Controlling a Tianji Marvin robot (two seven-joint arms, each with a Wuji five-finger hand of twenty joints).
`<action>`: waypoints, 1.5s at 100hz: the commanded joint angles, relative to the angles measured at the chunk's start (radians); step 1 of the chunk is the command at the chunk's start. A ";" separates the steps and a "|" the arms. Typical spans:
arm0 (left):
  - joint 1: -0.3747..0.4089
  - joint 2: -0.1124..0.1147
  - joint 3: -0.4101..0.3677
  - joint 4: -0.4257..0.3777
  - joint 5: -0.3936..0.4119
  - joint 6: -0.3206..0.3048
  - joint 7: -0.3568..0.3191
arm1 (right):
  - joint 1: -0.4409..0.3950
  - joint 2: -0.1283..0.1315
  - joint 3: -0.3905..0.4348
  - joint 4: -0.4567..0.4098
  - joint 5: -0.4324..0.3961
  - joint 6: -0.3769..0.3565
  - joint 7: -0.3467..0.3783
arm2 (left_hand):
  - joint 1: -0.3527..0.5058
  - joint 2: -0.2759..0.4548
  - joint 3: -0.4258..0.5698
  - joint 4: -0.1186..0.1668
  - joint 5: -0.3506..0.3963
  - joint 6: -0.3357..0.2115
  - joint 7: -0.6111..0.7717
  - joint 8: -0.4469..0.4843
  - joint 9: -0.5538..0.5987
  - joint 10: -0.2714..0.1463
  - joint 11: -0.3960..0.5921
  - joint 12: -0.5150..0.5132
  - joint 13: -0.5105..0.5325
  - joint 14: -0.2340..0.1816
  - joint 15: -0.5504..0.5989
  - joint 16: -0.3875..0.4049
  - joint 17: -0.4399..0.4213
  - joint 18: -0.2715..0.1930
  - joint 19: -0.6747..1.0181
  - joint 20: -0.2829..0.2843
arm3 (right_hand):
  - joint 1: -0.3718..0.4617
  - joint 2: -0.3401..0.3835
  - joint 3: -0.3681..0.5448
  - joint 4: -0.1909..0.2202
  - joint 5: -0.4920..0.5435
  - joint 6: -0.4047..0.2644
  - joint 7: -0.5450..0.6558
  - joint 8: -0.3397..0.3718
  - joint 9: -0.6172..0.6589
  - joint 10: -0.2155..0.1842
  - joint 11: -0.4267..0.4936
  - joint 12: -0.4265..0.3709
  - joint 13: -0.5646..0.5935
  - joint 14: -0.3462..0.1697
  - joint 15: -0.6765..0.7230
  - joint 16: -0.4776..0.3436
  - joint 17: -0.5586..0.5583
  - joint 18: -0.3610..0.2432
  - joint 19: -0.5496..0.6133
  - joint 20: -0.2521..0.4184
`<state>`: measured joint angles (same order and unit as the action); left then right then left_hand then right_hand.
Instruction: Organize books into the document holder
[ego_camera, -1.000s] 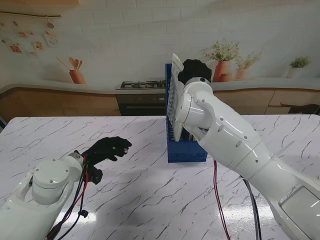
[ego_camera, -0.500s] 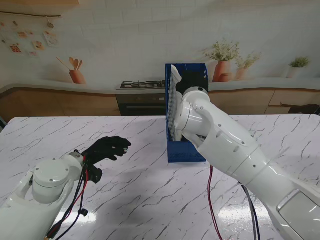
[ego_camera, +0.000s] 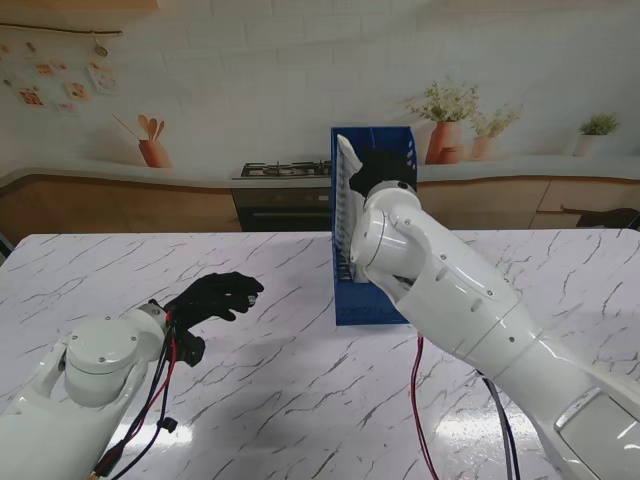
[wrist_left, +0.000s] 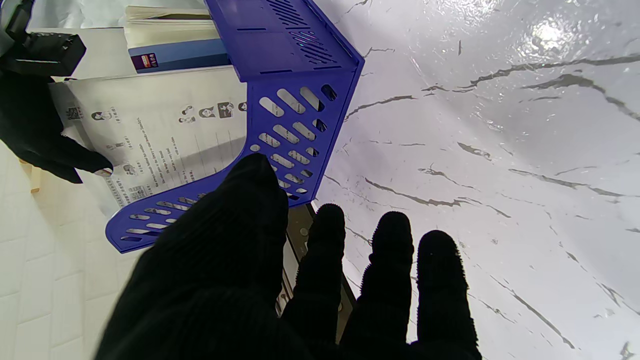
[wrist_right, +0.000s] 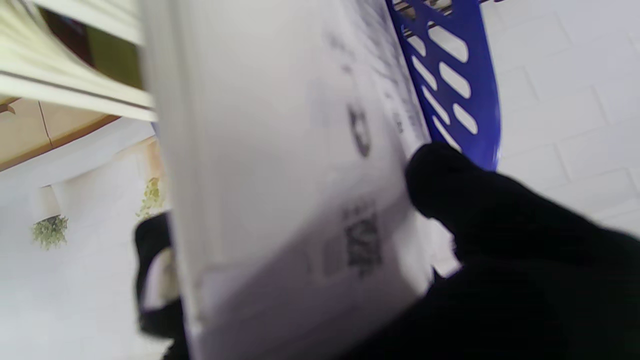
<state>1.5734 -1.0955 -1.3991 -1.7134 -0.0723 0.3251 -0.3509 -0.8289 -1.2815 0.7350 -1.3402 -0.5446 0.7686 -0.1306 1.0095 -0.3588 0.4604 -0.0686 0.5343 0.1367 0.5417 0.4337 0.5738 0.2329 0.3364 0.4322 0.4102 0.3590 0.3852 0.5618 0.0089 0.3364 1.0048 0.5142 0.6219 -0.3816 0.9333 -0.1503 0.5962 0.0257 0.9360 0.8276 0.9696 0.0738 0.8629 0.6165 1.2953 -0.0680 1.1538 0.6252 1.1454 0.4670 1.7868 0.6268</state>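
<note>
Upright, the white printed book (wrist_left: 165, 130) is pinched by the right robot hand (ego_camera: 372, 160) inside the blue holder (ego_camera: 370, 300).

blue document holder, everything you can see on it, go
The blue document holder looks like rigid plastic, with slotted side walls and a low front panel that also has vent slots. It stands upright on the marble table, right of centre. A blue-spined book already sits inside. The right hand holds a white printed book partly inside the holder, against its slotted left wall. The left hand is open, clear of it.
</note>
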 joint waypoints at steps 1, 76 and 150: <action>0.001 -0.003 0.004 -0.001 -0.001 -0.021 -0.011 | -0.014 -0.001 0.002 -0.020 0.007 -0.005 0.001 | 0.013 0.028 -0.011 0.029 -0.016 -0.008 0.003 -0.006 -0.022 -0.003 -0.014 -0.005 -0.023 -0.007 -0.016 -0.004 -0.012 -0.025 -0.033 -0.012 | -0.024 0.042 0.049 0.019 -0.069 -0.027 -0.041 -0.046 -0.042 0.016 -0.044 -0.029 -0.024 0.044 -0.086 -0.038 0.003 -0.174 0.006 -0.048; -0.016 -0.005 0.018 0.012 0.003 -0.014 -0.004 | -0.132 0.052 0.120 -0.212 -0.032 -0.069 0.029 | 0.005 0.032 -0.017 0.031 -0.019 -0.008 0.000 -0.006 -0.023 -0.001 -0.015 -0.005 -0.027 -0.004 -0.019 -0.004 -0.024 -0.025 -0.037 -0.007 | -0.128 0.261 -0.677 0.082 -0.093 0.054 -0.660 -0.131 -0.273 0.022 -0.514 -0.254 -0.557 0.177 -0.897 -0.261 -0.920 0.135 -0.676 -0.069; -0.022 -0.009 0.017 0.023 0.008 -0.036 0.014 | -0.530 0.130 0.496 -0.485 -0.072 -0.392 0.046 | -0.021 0.021 -0.016 0.029 -0.007 -0.030 -0.005 -0.011 0.006 -0.042 -0.021 -0.010 -0.020 -0.004 -0.028 -0.008 -0.027 -0.022 -0.035 0.001 | -0.080 0.204 -0.649 0.087 -0.015 0.006 -0.605 -0.173 -0.261 -0.013 -0.496 -0.164 -0.559 0.146 -0.903 -0.216 -1.048 0.014 -0.800 -0.085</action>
<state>1.5486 -1.0985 -1.3834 -1.6966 -0.0572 0.3224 -0.3298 -1.3004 -1.1580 1.2120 -1.8177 -0.6300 0.3935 -0.0435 1.0090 -0.3587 0.4604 -0.0684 0.5343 0.1369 0.5407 0.4337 0.5656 0.2229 0.3285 0.4296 0.4102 0.3590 0.3836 0.5618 -0.0066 0.3360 1.0039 0.5128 0.5302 -0.1642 0.2733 -0.1055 0.5636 0.0594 0.3193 0.6616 0.7187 0.0859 0.3474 0.4357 0.7139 0.1129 0.2279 0.3919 0.1012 0.4747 0.9873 0.5236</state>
